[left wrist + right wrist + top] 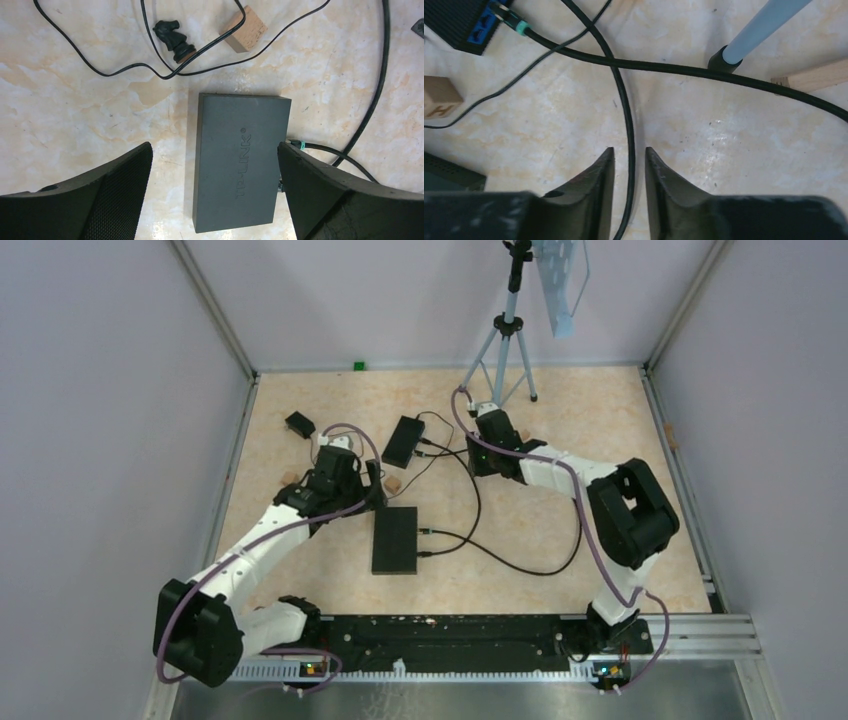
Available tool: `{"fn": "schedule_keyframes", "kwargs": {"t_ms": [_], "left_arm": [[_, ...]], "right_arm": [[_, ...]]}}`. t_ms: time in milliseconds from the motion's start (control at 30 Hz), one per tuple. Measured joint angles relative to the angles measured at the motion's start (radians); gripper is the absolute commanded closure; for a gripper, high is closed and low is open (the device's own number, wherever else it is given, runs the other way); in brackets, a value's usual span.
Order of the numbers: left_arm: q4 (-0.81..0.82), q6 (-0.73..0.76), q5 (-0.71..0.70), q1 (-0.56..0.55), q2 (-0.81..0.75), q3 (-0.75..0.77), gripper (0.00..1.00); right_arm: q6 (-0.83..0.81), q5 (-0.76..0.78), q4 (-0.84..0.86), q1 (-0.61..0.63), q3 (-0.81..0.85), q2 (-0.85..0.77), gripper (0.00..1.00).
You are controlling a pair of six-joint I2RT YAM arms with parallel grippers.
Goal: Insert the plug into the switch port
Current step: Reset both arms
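The left fingers [115, 195] were spread wide above the switch [240, 160]; right fingers [594, 195] stood slightly apart, the black cable [628, 125] running loosely between them

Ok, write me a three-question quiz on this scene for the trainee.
1. True or false: the left gripper stands wide open above the TP-LINK switch.
2. In the right wrist view, the ports on the other switch are: A red, B blue, C yellow.
3. What runs between the jaws of the right gripper?
Key: 1 true; 2 B; 3 a black cable.
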Motion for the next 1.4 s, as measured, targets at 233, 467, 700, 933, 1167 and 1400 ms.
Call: {"fn": "schedule_keyframes", "kwargs": {"t_ms": [233, 467, 700, 933, 1167, 1400], "left_arm": [[0.018, 0.016, -0.018, 0.01, -0.109, -0.004, 0.01], [0.028, 0.023, -0.02, 0.045, -0.148, 0.011, 0.01], [0.024, 0.029, -0.011, 0.125, -0.148, 0.085, 0.01], [0.016, 0.035, 0.021, 0.266, -0.148, 0.102, 0.01], [0.015, 0.042, 0.112, 0.448, -0.152, 0.102, 0.01], [0.032, 0.076, 0.209, 0.475, -0.182, 0.067, 0.01]], "right_arm": [[-0.017, -0.021, -0.054, -0.001, -0.119, -0.268, 0.59], [-0.006, -0.034, -0.091, -0.001, -0.223, -0.514, 0.58], [0.012, -0.049, -0.179, -0.001, -0.363, -0.682, 0.55], [0.037, -0.038, -0.226, -0.001, -0.381, -0.761, 0.54], [0.054, -0.016, -0.256, -0.001, -0.406, -0.8, 0.54], [0.076, -0.003, -0.263, -0.001, -0.407, -0.804, 0.46]]}}
